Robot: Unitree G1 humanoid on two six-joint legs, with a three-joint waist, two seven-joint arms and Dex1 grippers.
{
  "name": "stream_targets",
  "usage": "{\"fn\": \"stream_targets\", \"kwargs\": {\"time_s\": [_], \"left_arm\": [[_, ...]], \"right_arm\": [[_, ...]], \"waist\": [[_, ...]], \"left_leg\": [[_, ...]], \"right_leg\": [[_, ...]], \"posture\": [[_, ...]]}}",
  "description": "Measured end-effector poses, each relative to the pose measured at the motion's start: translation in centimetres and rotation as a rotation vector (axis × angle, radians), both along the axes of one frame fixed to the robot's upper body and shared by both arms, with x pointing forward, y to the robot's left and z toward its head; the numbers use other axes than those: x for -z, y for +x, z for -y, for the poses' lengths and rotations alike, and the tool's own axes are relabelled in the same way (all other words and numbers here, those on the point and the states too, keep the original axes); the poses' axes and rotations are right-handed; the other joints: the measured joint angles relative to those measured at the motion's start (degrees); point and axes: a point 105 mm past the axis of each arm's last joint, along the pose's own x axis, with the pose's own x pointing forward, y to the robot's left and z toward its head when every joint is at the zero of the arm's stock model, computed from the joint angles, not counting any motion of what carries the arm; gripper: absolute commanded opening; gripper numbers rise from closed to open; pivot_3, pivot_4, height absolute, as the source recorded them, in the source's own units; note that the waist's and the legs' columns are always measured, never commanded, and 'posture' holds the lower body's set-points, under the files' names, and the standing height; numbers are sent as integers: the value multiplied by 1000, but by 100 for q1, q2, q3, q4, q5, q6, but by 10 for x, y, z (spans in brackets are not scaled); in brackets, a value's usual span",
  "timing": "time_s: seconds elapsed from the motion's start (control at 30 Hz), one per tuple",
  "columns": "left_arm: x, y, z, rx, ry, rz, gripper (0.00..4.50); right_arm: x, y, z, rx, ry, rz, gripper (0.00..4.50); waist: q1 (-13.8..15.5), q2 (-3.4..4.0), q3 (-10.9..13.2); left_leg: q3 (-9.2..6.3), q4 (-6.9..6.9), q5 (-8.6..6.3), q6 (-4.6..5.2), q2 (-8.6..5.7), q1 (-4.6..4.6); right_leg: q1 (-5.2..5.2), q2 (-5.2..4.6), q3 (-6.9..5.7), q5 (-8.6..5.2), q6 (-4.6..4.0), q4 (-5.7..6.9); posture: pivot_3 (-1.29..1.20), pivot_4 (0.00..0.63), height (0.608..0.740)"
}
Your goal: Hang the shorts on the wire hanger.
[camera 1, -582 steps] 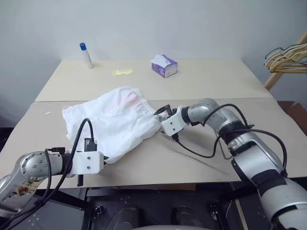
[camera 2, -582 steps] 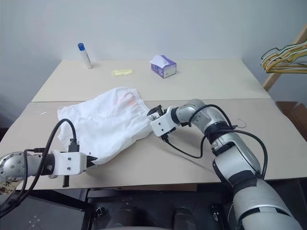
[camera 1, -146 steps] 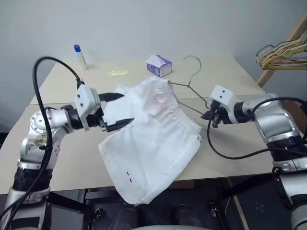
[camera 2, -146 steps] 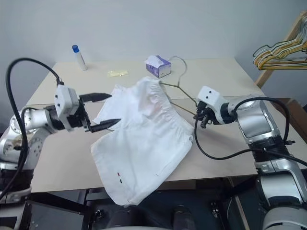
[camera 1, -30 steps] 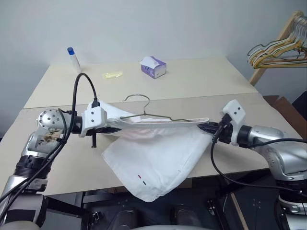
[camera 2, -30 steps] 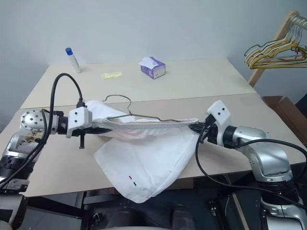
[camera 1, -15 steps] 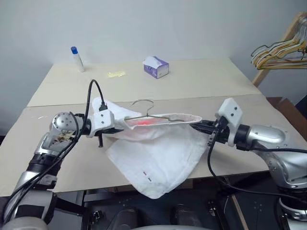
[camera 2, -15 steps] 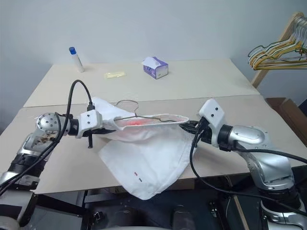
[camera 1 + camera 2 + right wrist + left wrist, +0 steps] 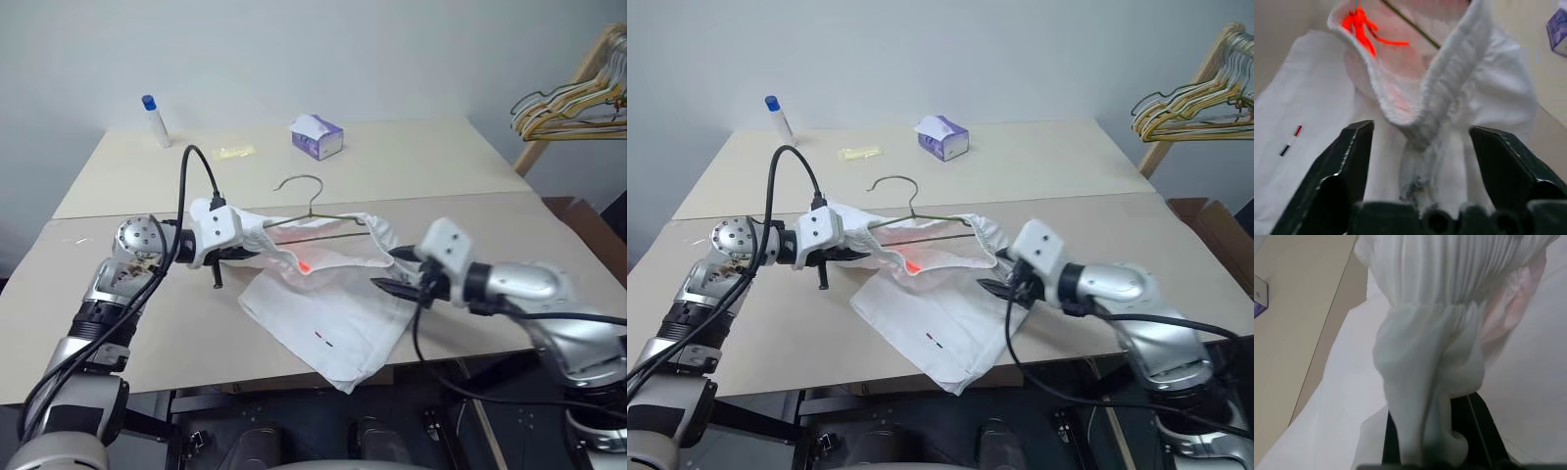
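White, thin cotton is sagging across the near half of the table (image 9: 470, 186): the shorts (image 9: 333, 304) are lying with their legs spilling toward the near edge while the gathered waistband is lifting up around the wire hanger (image 9: 312, 211), whose hook is standing clear above the cloth. I'm judging the fabric light, limp and prone to sliding along bare wire, so the thick elastic band looks the safest place to pinch; the wire itself seems springy and easy to tilt.

At the waistband's left end the left gripper (image 9: 257, 242) is clamping tight on a bunched wad of elastic. The right gripper (image 9: 991, 274) is sitting at the band's right end with its jaws spread wide, gripping nothing.

From above, both head views are giving the whole layout, with a tissue box (image 9: 316, 136) and a bottle (image 9: 153, 118) toward the far edge. Closer in, the right wrist view is revealing the wire (image 9: 1410, 30) running inside the waistband and a bright red mark (image 9: 1360, 27) within.
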Motion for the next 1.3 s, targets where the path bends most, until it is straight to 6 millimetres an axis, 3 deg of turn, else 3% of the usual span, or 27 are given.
{"fn": "stream_targets", "kwargs": {"time_s": [0.07, 0.17, 0.33, 0.5, 0.63, 0.93, 1.0, 1.1, 1.3], "left_arm": [[-3, -2, -4, 9, 6, -4, 0], [-9, -3, -3, 38, 6, -1, 0], [-18, -1, 10, 100, -14, 12, 0], [-21, 2, 25, 155, -20, 24, 0], [-18, 3, 30, 166, -16, 19, 0], [-19, 3, 32, 175, -17, 33, 0], [-19, 4, 30, 168, -19, 33, 0], [-19, 3, 30, 179, -23, 25, 747], [-30, 0, 31, 201, -86, 35, 2662]], "right_arm": [[-30, -2, 12, -37, 31, 57, 4262], [-48, 5, 17, -73, 23, 101, 4262], [-28, 41, 15, -118, -173, 39, 4262], [-9, 63, -7, -196, -291, -5, 4262], [-2, 70, -19, -227, -324, -32, 3339], [6, 70, -21, -262, -373, -62, 124], [9, 66, -23, -290, -377, -70, 22], [10, 63, -23, -295, -373, -79, 0], [17, 49, -15, -244, -262, -153, 0]], "waist": [[1, 0, -1], [-25, -2, -2], [-127, -1, -4], [-158, 1, -5], [-159, 1, -6], [-128, 2, -6], [-133, 2, -6], [-134, 3, -7], [-118, 3, -7]], "left_leg": [[0, -1, -1, 2, 5, 5], [6, -1, -1, 1, 6, 9], [18, 0, 1, 0, 2, 11], [26, 1, 15, -25, 2, -15], [23, 1, 34, -58, 1, -36], [19, 4, 31, -53, -1, -53], [18, 4, 32, -53, 0, -51], [18, 6, 33, -56, 1, -48], [15, 10, 33, -56, 1, -50]], "right_leg": [[3, 5, 1, 1, 0, -8], [9, 5, -2, 2, -1, -9], [9, 2, 0, 5, -1, -5], [-12, 6, -1, 5, -2, -4], [-21, 5, -10, 6, -1, -8], [-20, 1, -20, 14, 13, -10], [-20, 2, -20, 14, 12, -10], [-20, 3, -20, 14, 12, -11], [-18, 1, -22, 14, 11, -18]], "posture": [[59, 6, 740], [53, 1, 740], [47, 0, 740], [49, 0, 740], [46, 0, 740], [47, 0, 740], [46, 0, 740], [43, 0, 740], [27, 0, 740]]}}
